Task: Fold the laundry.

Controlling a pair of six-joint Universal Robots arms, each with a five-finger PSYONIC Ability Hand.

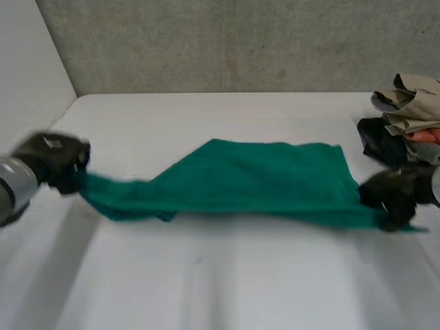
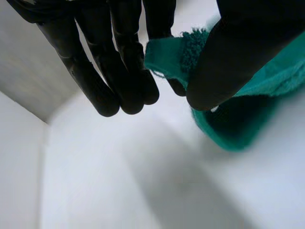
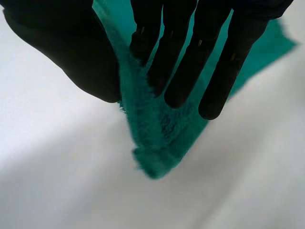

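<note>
Two hands, one cloth; the step in hand was judged to be the stretch before a first fold.

1. Left hand (image 1: 51, 159): at the towel's left end. Its fingers (image 2: 119, 76) and thumb pinched a corner of the cloth between them.

2. Green towel (image 1: 261, 182): terry, with a thick looped pile and a fuzzy hem. It lay across the middle of the white counter (image 1: 206, 275), strung between the hands. The near edge was drawn taut. The left end was bunched into a narrow tail, and the far part lay broad and sloping.

3. Right hand (image 1: 392, 196): at the towel's near right corner. Its fingers (image 3: 190, 62) lay over the pile and the thumb closed against them, clamping the hem.

4. Heap of clothes (image 1: 409, 113): beige, black and a little pink, crumpled, at the counter's far right, close behind the right hand.

Handling note, as judgement: both pinches should hold firm while the hands draw evenly apart, so the bunched left end opens flat. Terry probably clings and drags, so lifting would suit it better than sliding. The right corner should be kept clear of the heap.
</note>
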